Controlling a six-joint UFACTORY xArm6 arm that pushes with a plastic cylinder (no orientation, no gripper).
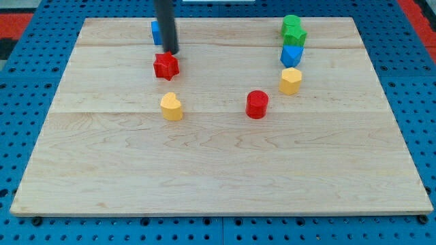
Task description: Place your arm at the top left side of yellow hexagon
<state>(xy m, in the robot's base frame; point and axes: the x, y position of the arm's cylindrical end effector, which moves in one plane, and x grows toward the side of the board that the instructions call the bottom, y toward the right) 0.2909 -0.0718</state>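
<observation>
The yellow hexagon (291,80) sits on the wooden board (218,170) at the view's right, just below a blue block (291,55). My tip (171,52) is far to its left, at the view's upper left. It stands just above a red star-shaped block (165,66) and partly hides another blue block (156,31) behind the rod.
Two green blocks (293,30) stand stacked in a column above the blue block at the right. A red cylinder (257,104) lies left and below the yellow hexagon. A yellow heart-shaped block (172,107) lies below the red star.
</observation>
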